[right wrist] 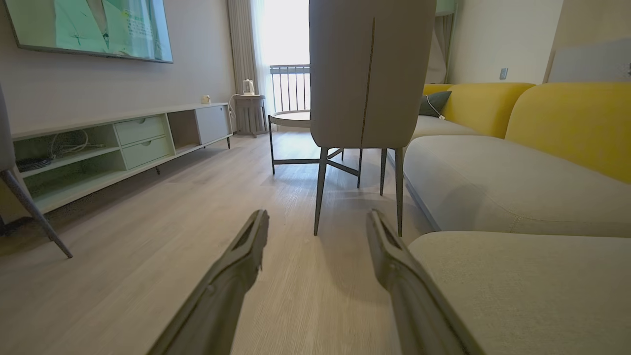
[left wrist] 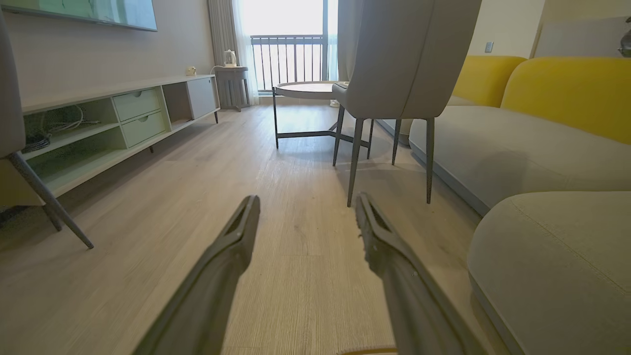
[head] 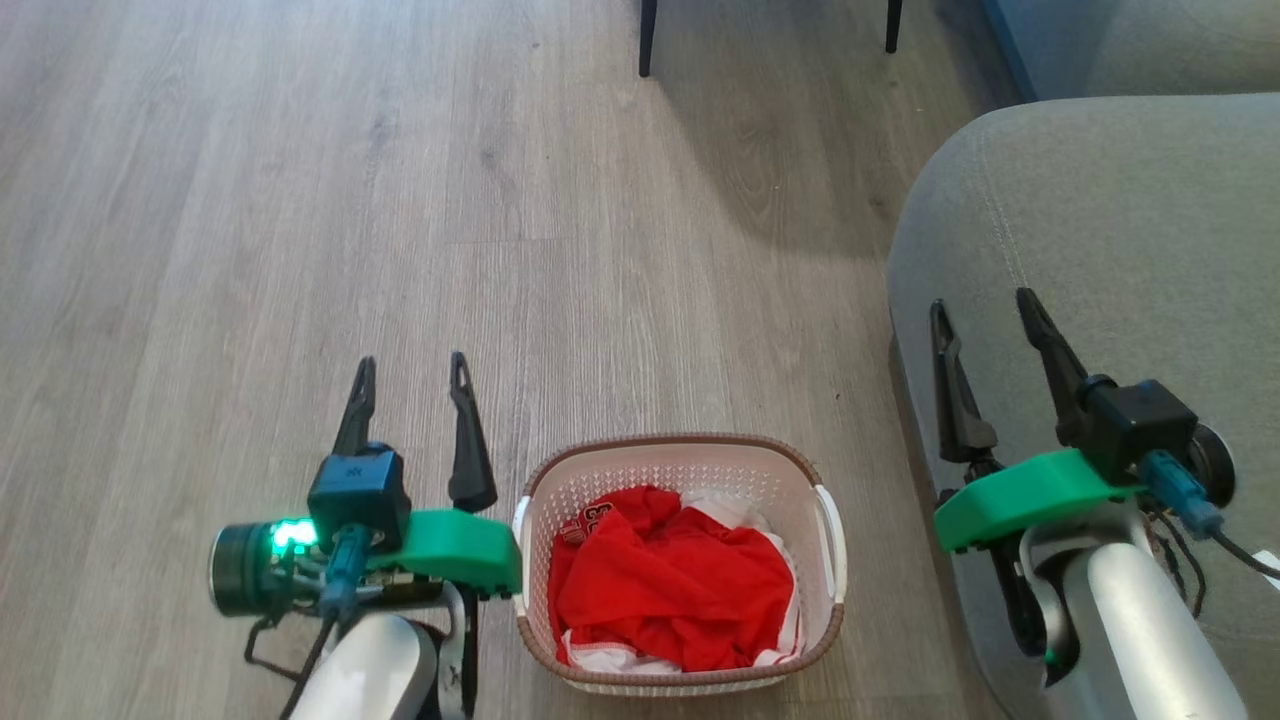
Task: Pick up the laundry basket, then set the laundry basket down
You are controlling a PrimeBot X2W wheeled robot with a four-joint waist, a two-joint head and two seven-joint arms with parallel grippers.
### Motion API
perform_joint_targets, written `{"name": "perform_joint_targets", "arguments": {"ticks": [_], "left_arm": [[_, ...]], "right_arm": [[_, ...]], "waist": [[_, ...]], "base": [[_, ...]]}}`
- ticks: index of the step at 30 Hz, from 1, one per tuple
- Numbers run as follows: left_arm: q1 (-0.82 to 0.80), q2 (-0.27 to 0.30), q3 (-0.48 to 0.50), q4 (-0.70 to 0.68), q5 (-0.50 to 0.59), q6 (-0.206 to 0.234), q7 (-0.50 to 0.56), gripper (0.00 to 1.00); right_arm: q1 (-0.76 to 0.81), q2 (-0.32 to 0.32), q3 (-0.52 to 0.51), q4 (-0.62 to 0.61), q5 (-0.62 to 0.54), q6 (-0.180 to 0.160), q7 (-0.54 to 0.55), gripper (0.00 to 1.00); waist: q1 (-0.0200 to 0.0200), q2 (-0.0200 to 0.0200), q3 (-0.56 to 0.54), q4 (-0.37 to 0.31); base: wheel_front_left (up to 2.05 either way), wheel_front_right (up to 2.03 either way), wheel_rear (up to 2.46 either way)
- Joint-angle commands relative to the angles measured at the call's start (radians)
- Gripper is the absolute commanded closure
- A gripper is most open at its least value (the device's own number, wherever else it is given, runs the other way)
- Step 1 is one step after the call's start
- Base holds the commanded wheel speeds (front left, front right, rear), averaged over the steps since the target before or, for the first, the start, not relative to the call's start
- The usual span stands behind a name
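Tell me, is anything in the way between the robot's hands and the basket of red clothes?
Nothing I can see. The open left hand is right beside the laundry basket. The open right hand is over the grey sofa edge, with bare floor between it and the basket.

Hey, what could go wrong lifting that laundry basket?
The grey sofa crowds the right handle of the laundry basket, so the open right gripper may snag upholstery. The left gripper has its green mount nearly against the basket and could shove it. An uneven lift might spill the red garment.
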Motion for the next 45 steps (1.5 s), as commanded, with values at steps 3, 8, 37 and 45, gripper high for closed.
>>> {"name": "perform_joint_targets", "arguments": {"ticks": [3,8,37,45], "left_arm": [[-0.050,-0.020,0.066,-0.061,0.025,-0.022,-0.020,0.00],[-0.027,-0.052,0.124,-0.080,0.060,-0.077,-0.031,0.00],[0.048,-0.154,0.311,0.183,0.083,-0.378,-0.065,0.00],[0.042,-0.154,0.303,0.189,0.100,-0.375,-0.065,0.00]], "right_arm": [[-0.039,0.003,0.017,-0.027,-0.047,0.006,-0.021,0.00],[-0.039,0.002,0.032,-0.035,-0.092,0.006,-0.033,0.00],[-0.029,0.030,0.010,0.180,-0.096,0.007,-0.067,0.00],[-0.033,0.032,0.006,0.183,-0.099,0.007,-0.067,0.00]], "waist": [[0.0000,0.0000,0.000,0.003],[0.0000,0.0000,0.003,0.004],[0.0000,0.0000,-0.005,0.005],[0.0000,0.0000,-0.001,0.005]], "base": [[0.00,0.00,0.00],[0.00,0.00,0.00],[0.00,0.00,0.00],[0.00,0.00,0.00]]}}
